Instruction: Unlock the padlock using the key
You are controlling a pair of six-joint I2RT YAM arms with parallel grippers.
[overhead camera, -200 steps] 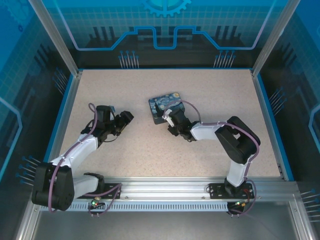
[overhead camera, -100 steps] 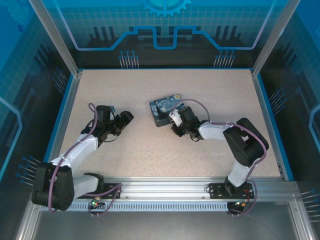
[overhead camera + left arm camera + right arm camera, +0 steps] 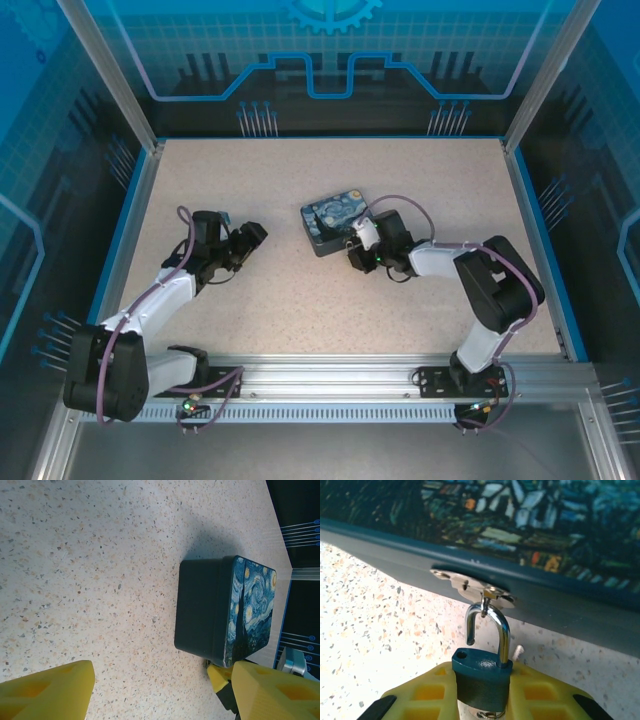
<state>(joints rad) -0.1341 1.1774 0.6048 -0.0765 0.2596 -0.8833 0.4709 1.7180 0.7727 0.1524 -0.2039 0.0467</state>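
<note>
Pinching small dark-teal padlock with silver shackle (image 3: 482,671) by its body in right claw (image 3: 483,682), closed narrowly around it, likely to steady it against twisting. Hanging by shackle from silver metal hasp (image 3: 470,586) on front wall of blue-and-yellow swirl-painted box (image 3: 332,218), low near speckled beige worktop (image 3: 300,290). Looks sprung already, with one shackle leg out of its hole, other leg seated and curve hooked through hasp loop, so probably unlocked but not unhooked. Can't tell where key is. Small metal loop (image 3: 487,714) under padlock body between the fingers, maybe key's bow, too cropped to say. Parked well apart to box's left: left claw (image 3: 162,690), gaping wide, holding nothing, aimed at box's plain dark side, probably waiting to brace box. Next likely needs a tilt or lift to slide shackle off hasp, with risk of dragging light box along.
</note>
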